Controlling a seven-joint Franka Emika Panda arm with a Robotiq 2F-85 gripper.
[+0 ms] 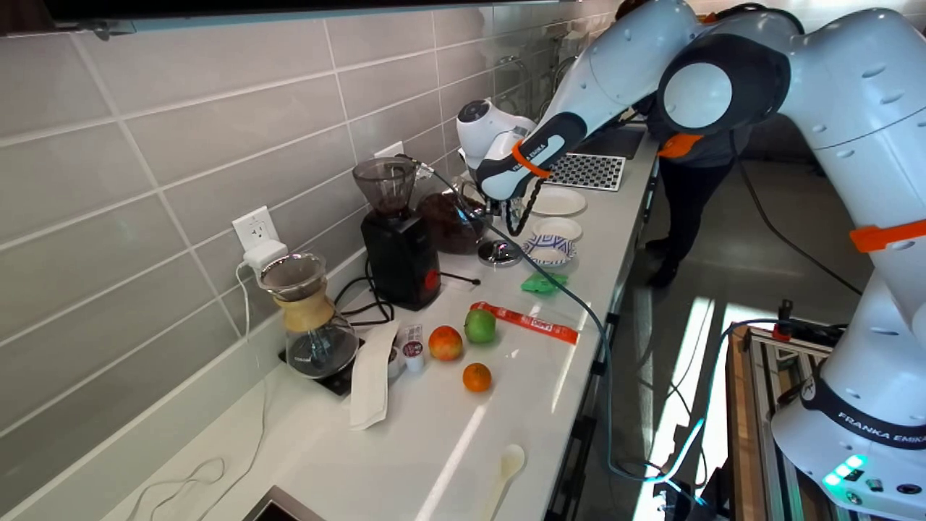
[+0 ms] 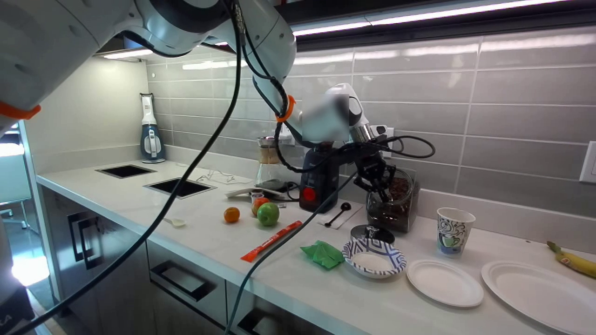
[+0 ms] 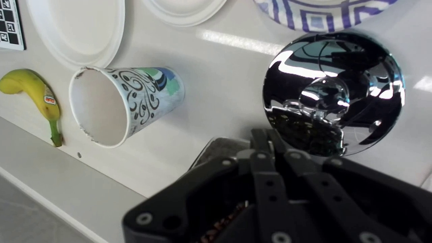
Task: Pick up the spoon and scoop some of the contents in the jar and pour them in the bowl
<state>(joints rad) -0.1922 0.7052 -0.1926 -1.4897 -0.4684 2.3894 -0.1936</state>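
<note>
A black spoon (image 2: 344,207) lies on a white napkin; it also shows in an exterior view (image 1: 463,278). A pale spoon (image 1: 512,461) lies farther along the counter. The open glass jar (image 2: 396,218) holds dark brown beans and stands by the wall; part shows in the wrist view (image 3: 221,148). The bowl (image 2: 354,257) is white with a blue pattern; its edge shows in the wrist view (image 3: 314,22). My gripper (image 3: 266,138) points down close to the jar's mouth, fingertips together, no spoon between them. Whether it touches the jar, I cannot tell.
The shiny lid (image 3: 332,87) lies between jar and bowl. A black grinder (image 2: 321,181) stands beside the jar. A paper cup (image 2: 454,232), small plate (image 2: 444,284), large plate (image 2: 535,298) and banana (image 2: 577,261) are on the other side. A green packet (image 2: 323,253) is near the bowl.
</note>
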